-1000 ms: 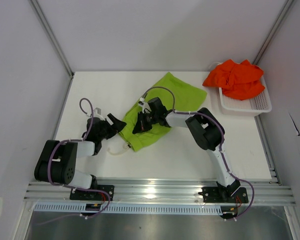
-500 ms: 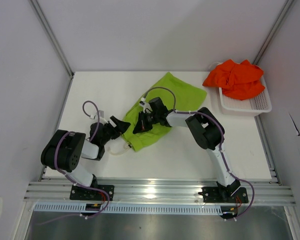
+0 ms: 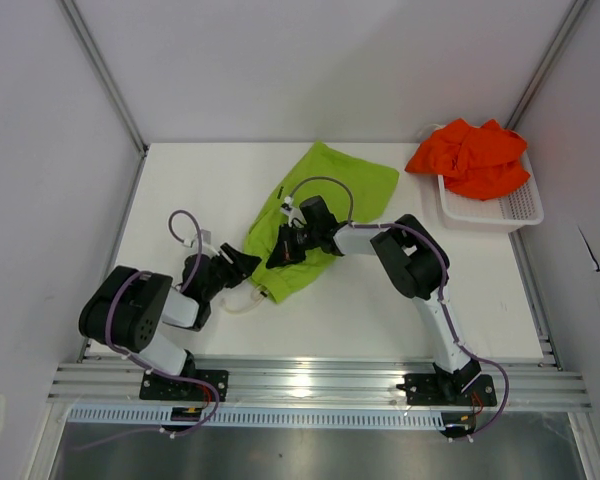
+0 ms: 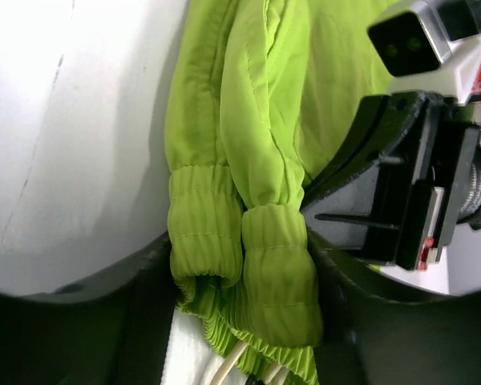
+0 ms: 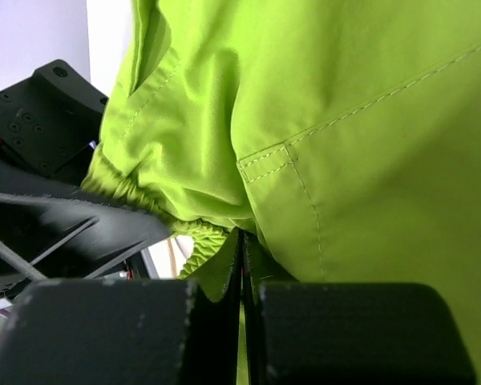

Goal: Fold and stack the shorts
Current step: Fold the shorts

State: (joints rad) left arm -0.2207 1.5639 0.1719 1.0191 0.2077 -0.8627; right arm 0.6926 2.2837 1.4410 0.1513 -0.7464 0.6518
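Note:
The lime green shorts (image 3: 325, 195) lie crumpled in the middle of the table, waistband toward the near left. My left gripper (image 3: 242, 267) sits at that waistband. In the left wrist view its jaws (image 4: 244, 313) are closing on the bunched ribbed waistband (image 4: 256, 265) from both sides. My right gripper (image 3: 283, 250) is shut on a thin fold of the same shorts (image 5: 345, 120), its jaws (image 5: 242, 265) pinched together. The orange-red shorts (image 3: 470, 155) lie heaped on the white basket (image 3: 505, 208) at the back right.
A pale drawstring (image 3: 238, 300) trails from the green waistband onto the table. The two grippers are close together, and the right one (image 4: 409, 184) fills the right side of the left wrist view. Grey walls enclose the table on three sides.
My left gripper has slid down and right onto the green waistband and its jaws have narrowed on it. The green shorts have shifted a little leftward. The right gripper stays shut.

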